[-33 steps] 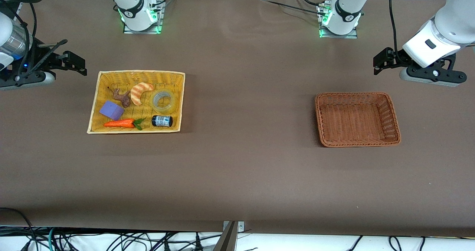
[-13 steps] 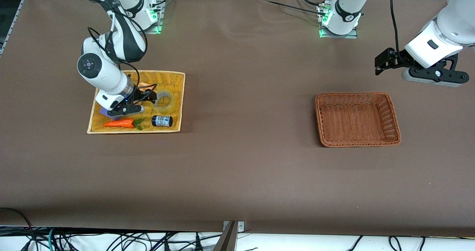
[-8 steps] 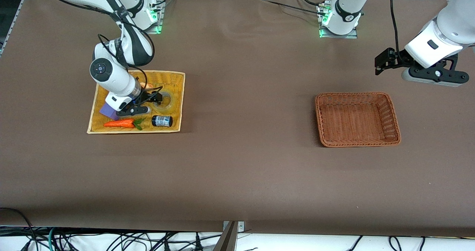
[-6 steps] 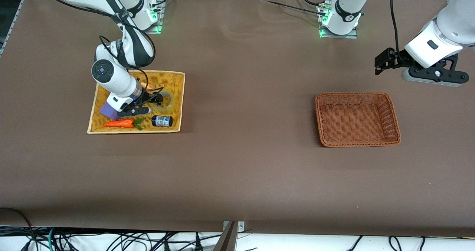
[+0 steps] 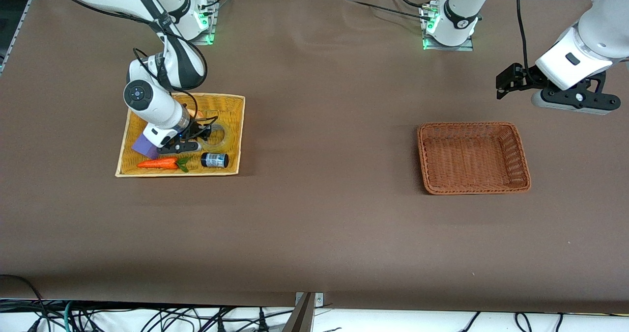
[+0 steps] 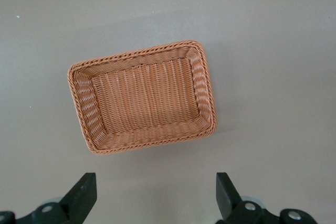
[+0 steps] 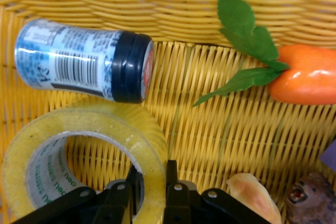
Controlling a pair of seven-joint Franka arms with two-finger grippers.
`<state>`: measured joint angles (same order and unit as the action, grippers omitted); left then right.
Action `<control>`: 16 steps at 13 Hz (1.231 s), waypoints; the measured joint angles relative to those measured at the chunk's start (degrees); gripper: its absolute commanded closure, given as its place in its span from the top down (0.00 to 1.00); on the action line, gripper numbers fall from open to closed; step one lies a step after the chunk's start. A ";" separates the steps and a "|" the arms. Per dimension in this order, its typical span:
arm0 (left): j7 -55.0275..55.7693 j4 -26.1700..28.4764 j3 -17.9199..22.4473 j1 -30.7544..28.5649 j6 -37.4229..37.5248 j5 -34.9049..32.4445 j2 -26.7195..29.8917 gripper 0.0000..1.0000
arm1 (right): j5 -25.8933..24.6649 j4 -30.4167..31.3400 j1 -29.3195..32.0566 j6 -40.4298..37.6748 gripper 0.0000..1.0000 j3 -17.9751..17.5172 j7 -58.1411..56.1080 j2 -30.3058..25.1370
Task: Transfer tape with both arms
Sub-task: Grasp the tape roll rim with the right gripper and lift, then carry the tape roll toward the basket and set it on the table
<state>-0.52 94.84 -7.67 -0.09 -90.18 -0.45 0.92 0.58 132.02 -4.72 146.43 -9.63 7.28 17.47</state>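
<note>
Since a moment ago the right gripper (image 5: 202,136) has eased a little lower and nearer the jar (image 5: 214,160) inside the yellow basket (image 5: 231,103); earlier still it hung high above the table, to the side of the basket. Its jaws are now nearly closed, pinching the wall of the tape (image 7: 86,156), one finger inside the hole and one outside. The tape (image 5: 219,136) lies flat in the basket, between the jaws, with the jar (image 7: 84,65) just beside them and the carrot (image 7: 304,74) a little farther off. The left gripper (image 6: 155,195) has not moved: it waits above the table near the brown basket (image 6: 142,98), jaws spread wide and holding nothing.
</note>
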 measured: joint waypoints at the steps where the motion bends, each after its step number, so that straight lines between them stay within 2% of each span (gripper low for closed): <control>1: 0.00 0.00 -0.02 0.01 0.01 0.00 0.00 1.00 | 0.00 -0.58 0.00 -0.72 0.00 -0.01 0.00 -0.35; 2: 0.00 0.00 -0.04 0.02 0.01 0.00 0.00 1.00 | -0.01 -2.19 0.00 -3.75 0.00 -0.01 0.00 -1.03; 4: 0.00 0.00 -0.05 0.04 0.02 0.00 0.00 1.00 | 0.00 -9.32 0.01 -15.71 0.00 -0.72 0.00 -3.23; 6: 0.00 0.00 -0.06 0.04 0.03 0.00 -0.01 1.00 | 0.02 -16.87 0.03 -25.31 0.00 -2.28 0.77 -4.93; 8: 0.00 0.00 -0.06 0.05 0.03 0.00 -0.01 1.00 | 0.12 -22.24 0.00 -30.85 0.00 -5.21 4.92 -5.27; 11: 0.00 0.00 -0.06 0.07 0.03 0.00 -0.01 1.00 | 0.45 -26.16 -3.85 -32.15 0.00 -10.36 18.92 -2.99; 13: 0.00 -0.01 -0.07 0.08 0.04 0.00 -0.01 1.00 | 0.73 -28.94 -10.94 -29.67 0.00 -10.97 29.45 1.12; 16: 0.00 -0.02 -0.05 0.05 0.12 0.00 -0.02 1.00 | 0.66 -35.63 -21.44 -23.98 0.00 -10.87 43.58 10.55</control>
<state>-0.52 94.83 -7.72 -0.03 -90.06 -0.45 0.89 1.25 96.39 -26.16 122.45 -20.51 50.87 28.02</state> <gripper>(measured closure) 0.000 0.789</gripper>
